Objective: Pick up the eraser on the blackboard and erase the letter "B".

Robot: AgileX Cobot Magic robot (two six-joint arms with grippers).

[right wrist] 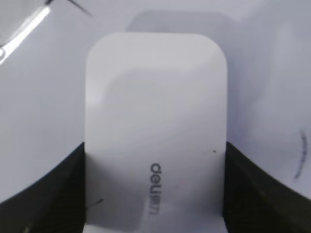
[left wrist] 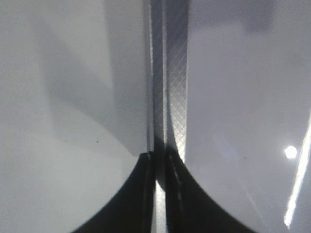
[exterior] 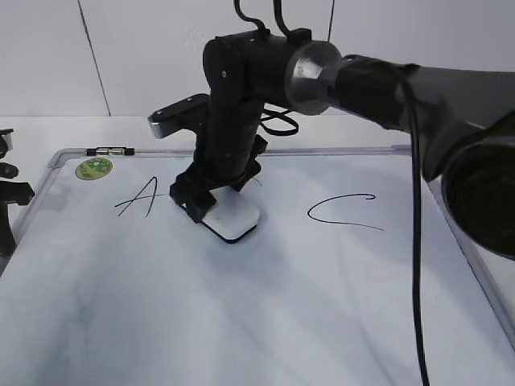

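The white eraser (exterior: pixel 232 219) lies flat on the blackboard (exterior: pixel 265 314), between the slanted "A" (exterior: pixel 141 197) and the wide "C" (exterior: pixel 342 211). My right gripper (exterior: pixel 216 207) comes down from the upper right and is shut on the eraser's two long sides. In the right wrist view the eraser (right wrist: pixel 155 126) fills the gap between the dark fingers (right wrist: pixel 63 189), grey lettering facing up. The letter "B" is hidden; only a short black stroke (exterior: pixel 256 183) shows beside the gripper. My left gripper (left wrist: pixel 159 167) is shut and empty over the board's grey frame (left wrist: pixel 176 97).
A round green sticker (exterior: pixel 94 168) sits in the board's far left corner beside a small clip (exterior: pixel 113 150) on the frame. The right arm (exterior: pixel 386 80) spans the upper right of the scene. Part of the left arm (exterior: pixel 10 193) shows at the left edge.
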